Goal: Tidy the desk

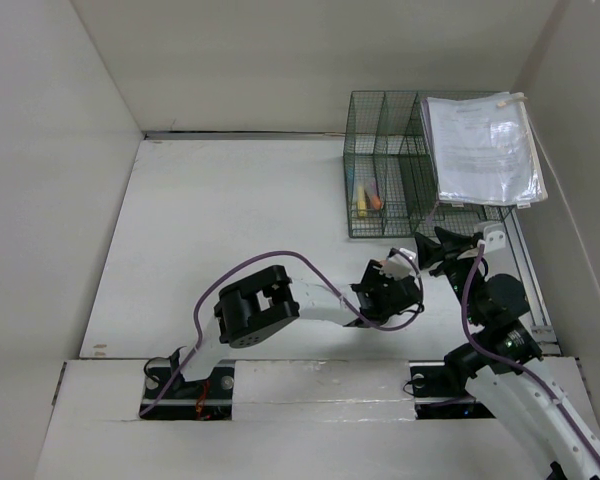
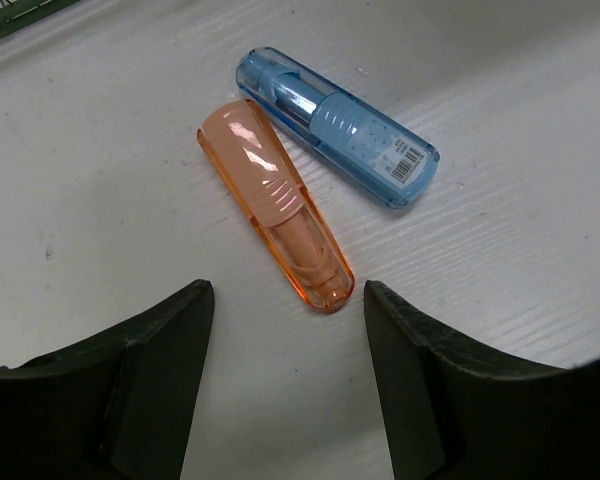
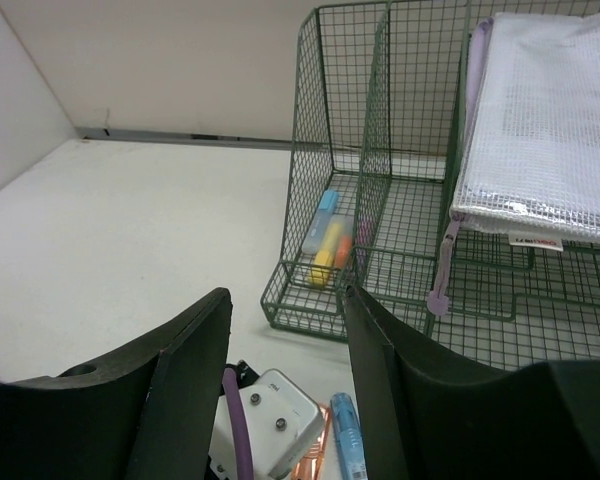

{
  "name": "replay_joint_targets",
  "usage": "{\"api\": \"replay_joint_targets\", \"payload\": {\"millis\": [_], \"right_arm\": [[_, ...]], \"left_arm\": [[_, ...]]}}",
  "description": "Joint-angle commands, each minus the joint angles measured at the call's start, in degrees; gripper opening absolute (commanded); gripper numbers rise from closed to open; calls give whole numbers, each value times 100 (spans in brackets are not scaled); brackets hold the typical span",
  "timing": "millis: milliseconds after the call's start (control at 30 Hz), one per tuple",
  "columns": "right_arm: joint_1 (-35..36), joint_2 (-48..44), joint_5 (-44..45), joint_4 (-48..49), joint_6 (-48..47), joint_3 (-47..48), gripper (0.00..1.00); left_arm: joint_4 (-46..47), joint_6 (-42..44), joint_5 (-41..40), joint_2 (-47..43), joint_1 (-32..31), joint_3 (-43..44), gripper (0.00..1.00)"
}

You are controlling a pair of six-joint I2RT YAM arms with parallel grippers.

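Note:
The white desk (image 1: 230, 220) carries two highlighters lying side by side in the left wrist view: an orange one (image 2: 275, 205) and a blue one (image 2: 335, 125) with a barcode label. My left gripper (image 2: 285, 300) hovers open just short of the orange one's near tip, with nothing between its fingers. It sits low near the rack's front (image 1: 412, 272). My right gripper (image 3: 285, 300) is open and empty above it (image 1: 438, 248), looking down on the left wrist's white camera box (image 3: 275, 420) and the blue highlighter (image 3: 347, 440).
A dark green wire-mesh rack (image 1: 380, 150) stands at the back right. Several highlighters (image 3: 325, 240) lie in its left slot, and a clear mesh document pouch (image 1: 485, 150) leans in its right part. White walls bound the desk.

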Motion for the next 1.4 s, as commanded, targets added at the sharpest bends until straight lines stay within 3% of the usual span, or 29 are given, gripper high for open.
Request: {"api": "replay_joint_targets", "payload": {"millis": [0,433,800,933,1100,1367], "right_arm": [[-31,16,-69,356,17,12,55],[-31,-28,-78,347,0,12,55],[-31,-20,-43,329,0,12,55],[-31,7,-60,338,0,12,55],[-31,-46,-16,321,0,4,55],[-31,-134,19,285,-9,12,55]], "left_arm": [[-177,-38,17,-218,1,-5,58],[78,181,-220,363,107,830,46],[43,146,-360,372,107,567,42],[95,181,-387,372,107,523,31],[148,155,-466,91,107,233,21],[332,102,-405,-1181,107,-742,19]]}}
